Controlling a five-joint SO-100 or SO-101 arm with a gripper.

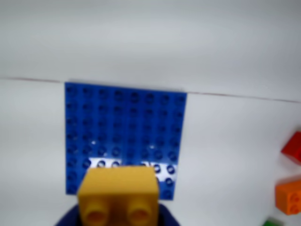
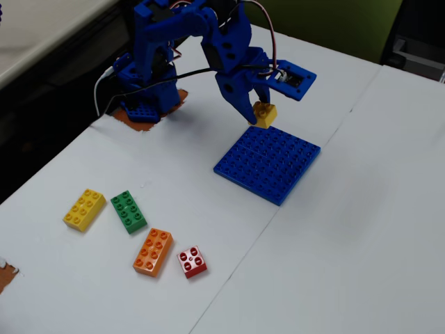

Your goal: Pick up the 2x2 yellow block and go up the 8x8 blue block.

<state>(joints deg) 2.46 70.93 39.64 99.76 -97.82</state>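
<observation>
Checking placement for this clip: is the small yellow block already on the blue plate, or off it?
Off it: the small yellow block hangs in the shut claw, above the blue plate near its edge.

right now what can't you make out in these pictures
- Wrist view: gripper fingers, hidden behind the yellow block and cut by the bottom edge.
- Wrist view: red brick, orange brick cut by the right edge.
- Fixed view: whether the yellow block touches the blue plate.

The wrist view looks down closely along the tool (image 1: 117, 207); the fixed view looks down obliquely from farther; both share the 8x8 blue block (image 2: 268, 163)
</observation>
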